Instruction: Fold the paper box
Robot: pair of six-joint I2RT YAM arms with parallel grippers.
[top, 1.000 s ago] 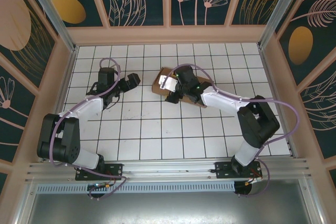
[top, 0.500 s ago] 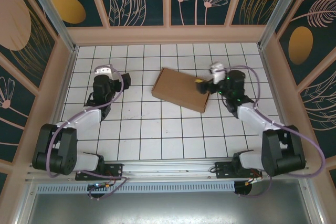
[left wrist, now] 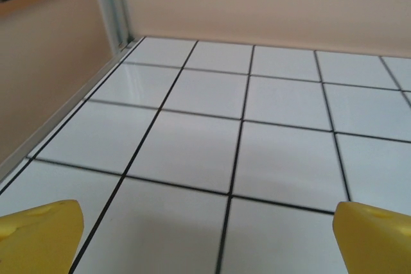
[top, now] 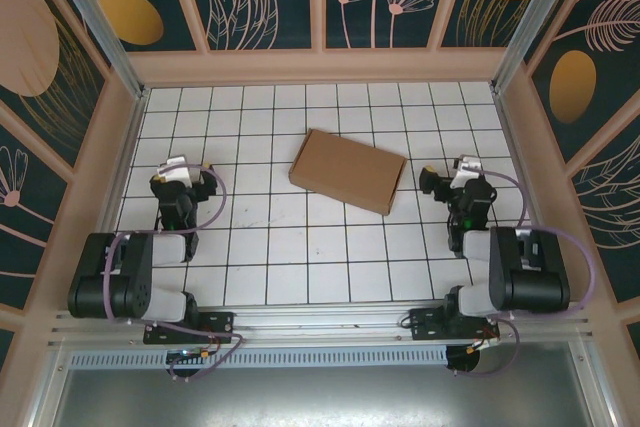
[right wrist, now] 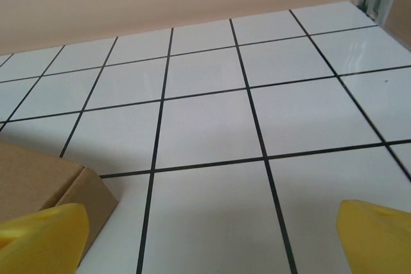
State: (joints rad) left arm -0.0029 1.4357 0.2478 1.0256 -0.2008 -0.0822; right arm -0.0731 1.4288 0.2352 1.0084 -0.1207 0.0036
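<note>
At 9 o'clock on the white tiled counter with black grid lines (top: pixel 300 247), the left pincer (top: pixel 183 177) hangs with its yellow fingertips (left wrist: pixel 38 235) spread wide and nothing between them. Near the centre, the paper box of plain brown corrugated cardboard (top: pixel 348 170) lies closed, flat and skewed, touched by neither pincer, while the right pincer (top: pixel 440 183) at 3 o'clock gapes just as empty. The count is one box and two pincers; the folding looks finished, so the next move probably calls for no more than a reach inward if a flap proves loose.

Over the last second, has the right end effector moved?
Yes. The right end effector left the box, retreating toward the right wall.
</note>
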